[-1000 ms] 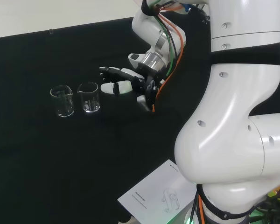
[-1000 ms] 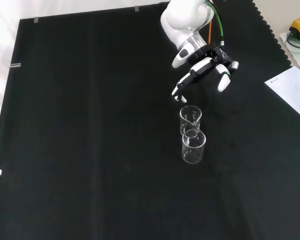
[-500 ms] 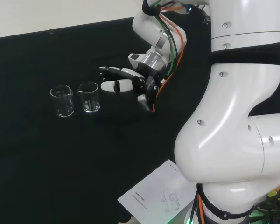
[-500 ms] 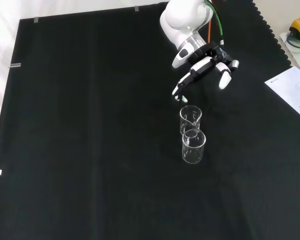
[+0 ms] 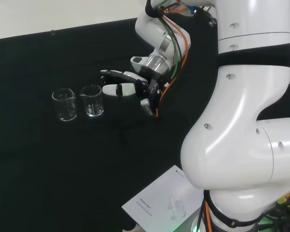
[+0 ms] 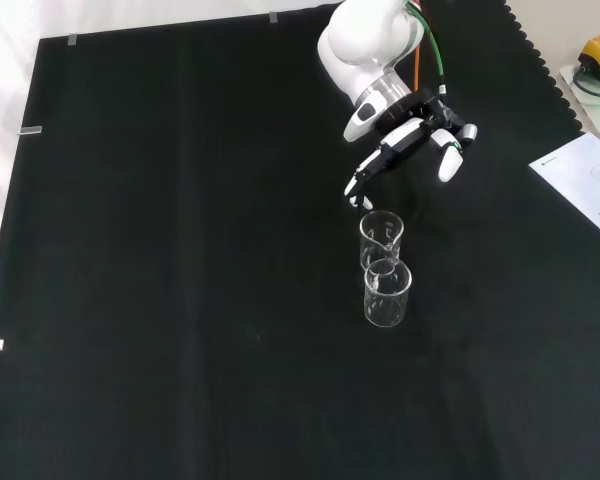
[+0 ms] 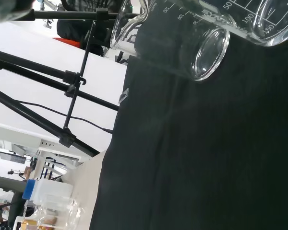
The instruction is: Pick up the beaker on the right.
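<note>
Approaching is judged the step in hand: nothing is held yet. The hand (image 5: 130, 89) is seen in the head view just to the right of two clear beakers standing side by side on the black cloth of the desk (image 5: 48, 159). Its fingers (image 5: 113, 90) are stretched out nearly straight toward the glassware, the thumb set apart below them, and nothing is gripped.

The right-hand beaker (image 5: 92, 100) in the head view is taken as the task's thing. It stands upright, mouth up, with a small gap to the fingertips; no contact is seen. The other beaker (image 5: 64, 104) stands just beside it on the far side from the hand.

In the front view the same pair lines up one behind the other: the target (image 6: 381, 238) is the upper one, nearer the hand (image 6: 410, 140), and the second beaker (image 6: 387, 291) lies just below it, its rim overlapping the target's base in that view. The fingers there reach down and left, ending just above the target's rim.

Key relation: the target lies straight ahead of the fingertips, long axis vertical, with the neighbour directly behind it along the line of approach.

Risk is judged as follows: too deep a reach could push the target into its neighbour. A sheet of paper (image 5: 166, 203) lies well apart.
</note>
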You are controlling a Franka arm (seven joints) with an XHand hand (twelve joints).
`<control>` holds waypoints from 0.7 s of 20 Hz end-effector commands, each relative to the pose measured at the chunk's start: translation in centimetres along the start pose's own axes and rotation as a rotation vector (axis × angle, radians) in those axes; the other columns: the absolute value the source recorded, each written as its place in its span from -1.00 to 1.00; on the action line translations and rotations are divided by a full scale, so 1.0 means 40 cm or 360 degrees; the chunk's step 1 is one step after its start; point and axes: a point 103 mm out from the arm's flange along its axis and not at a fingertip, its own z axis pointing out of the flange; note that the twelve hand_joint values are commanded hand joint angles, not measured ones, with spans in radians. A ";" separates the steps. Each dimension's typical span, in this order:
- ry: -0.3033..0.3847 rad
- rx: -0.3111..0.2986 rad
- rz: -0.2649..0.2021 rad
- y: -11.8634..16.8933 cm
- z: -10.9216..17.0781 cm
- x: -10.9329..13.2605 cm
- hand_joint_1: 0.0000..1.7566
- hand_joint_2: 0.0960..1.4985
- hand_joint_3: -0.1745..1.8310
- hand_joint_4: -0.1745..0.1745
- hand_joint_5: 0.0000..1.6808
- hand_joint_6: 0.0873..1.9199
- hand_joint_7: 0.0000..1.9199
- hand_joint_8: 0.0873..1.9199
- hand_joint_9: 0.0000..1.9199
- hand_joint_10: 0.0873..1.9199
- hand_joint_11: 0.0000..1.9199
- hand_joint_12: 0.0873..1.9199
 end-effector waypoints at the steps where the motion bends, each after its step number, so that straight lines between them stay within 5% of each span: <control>1: -0.0012 -0.0003 -0.0039 0.034 -0.013 -0.008 -0.30 -0.70 0.11 -0.69 -0.97 -1.00 -1.00 -0.52 -1.00 -0.13 -0.96 0.52; 14: 0.0016 -0.0015 -0.0057 0.069 -0.011 -0.026 -0.31 -0.69 0.10 -0.68 -0.97 -1.00 -1.00 -0.53 -1.00 -0.15 -1.00 0.52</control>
